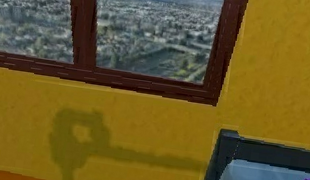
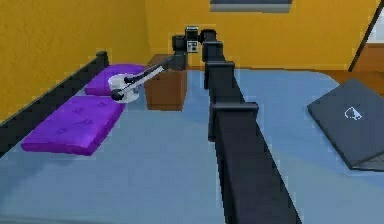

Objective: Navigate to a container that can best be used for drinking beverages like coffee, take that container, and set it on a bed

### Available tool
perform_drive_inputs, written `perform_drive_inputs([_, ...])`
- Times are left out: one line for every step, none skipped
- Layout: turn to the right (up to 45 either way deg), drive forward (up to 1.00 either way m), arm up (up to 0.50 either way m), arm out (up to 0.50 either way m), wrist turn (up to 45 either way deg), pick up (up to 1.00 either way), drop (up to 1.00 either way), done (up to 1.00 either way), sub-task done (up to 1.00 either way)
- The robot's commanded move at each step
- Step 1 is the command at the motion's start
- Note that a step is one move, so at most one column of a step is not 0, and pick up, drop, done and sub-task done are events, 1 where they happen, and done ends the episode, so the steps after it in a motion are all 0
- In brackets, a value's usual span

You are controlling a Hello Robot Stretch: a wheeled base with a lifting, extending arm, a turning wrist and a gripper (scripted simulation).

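Arm: I have the arm (image 2: 235, 130) run out across the bed (image 2: 150, 170), so the reach ends by the pillows, not at the mattress edge.
End effector: the end effector (image 2: 130, 90) points toward the head of the bed. I cannot tell what state its fingers are in.
Task's thing: a pale object (image 2: 120, 77), rounded and grey-white, sits right at the fingers, with the far pillow (image 2: 100, 83) behind it. I take it for the cup, though its shape is too vague to be sure.
Held or set down: with the pillow directly behind it, I cannot tell whether the end effector holds the pale object or whether it rests on the bedding.
Why here: this spot is well inside the bed, a sensible place to leave a cup, but a soft pillow makes a poor footing and it could tip.
Nearby on the bed: the near pillow (image 2: 72, 128), also purple, lies beside the dark headboard (image 2: 45, 105). A grey laptop (image 2: 352, 115) lies well apart from the arm, toward the arm side view's right.
In the way: a brown box (image 2: 168, 92) stands on the bed near the end effector, and I judge it the closest thing to strike on retracting.
Ahead: the window (image 1: 93, 14) in a yellow wall (image 1: 285, 86), with the bed's corner at the forward view's lower right.
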Motion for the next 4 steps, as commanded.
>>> perform_drive_inputs([0.0,0.0,0.0,0.0,45.0,0.0,0.0,0.0,0.0])
perform_drive_inputs([0.0,0.0,0.0,0.0,42.0,0.0,0.0,0.0,0.0])
perform_drive_inputs([0.0,0.0,-0.14,0.0,0.0,0.0,0.0,0.0,0.0])
perform_drive_inputs([0.0,0.0,-0.32,0.0,0.0,0.0,0.0,0.0,0.0])
